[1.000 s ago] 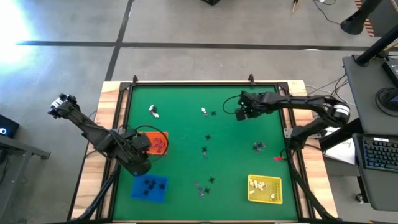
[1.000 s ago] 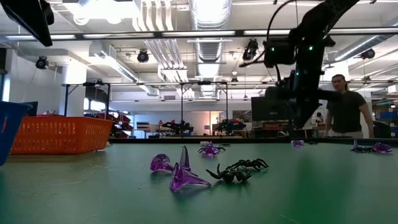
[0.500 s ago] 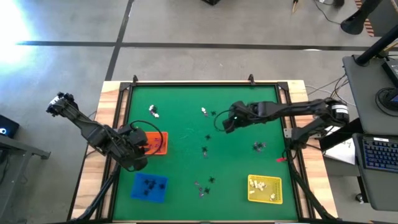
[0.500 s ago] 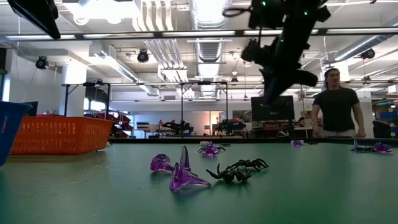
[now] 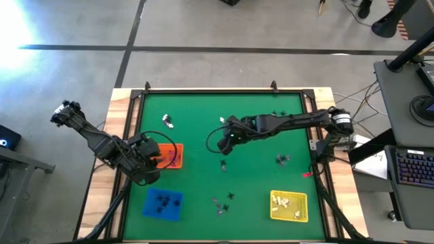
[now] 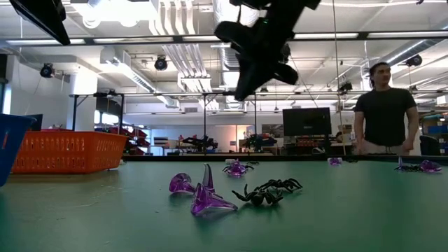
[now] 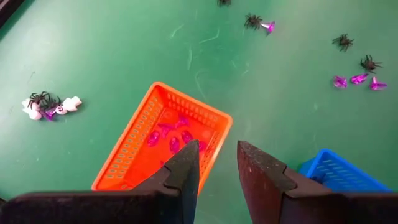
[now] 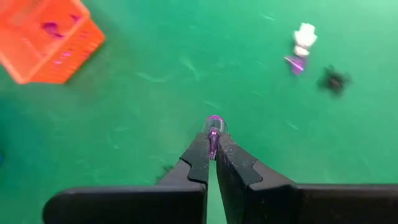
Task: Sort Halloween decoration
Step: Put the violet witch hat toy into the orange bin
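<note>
Reaching leftward since the earlier frame, the right gripper (image 5: 224,137) had swung from the table's two o'clock area to near its centre, fingers pinched tight on a purple trinket (image 8: 213,132). At nine o'clock the left gripper (image 5: 150,157) hovered partly open and empty above the orange tray (image 5: 174,156), which held more purple trinkets (image 7: 174,137).

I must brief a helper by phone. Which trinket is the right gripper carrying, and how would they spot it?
Find the green table, then the right gripper over its middle. Its shut fingertips pinch a purple trinket, the only trinket off the table.
</note>
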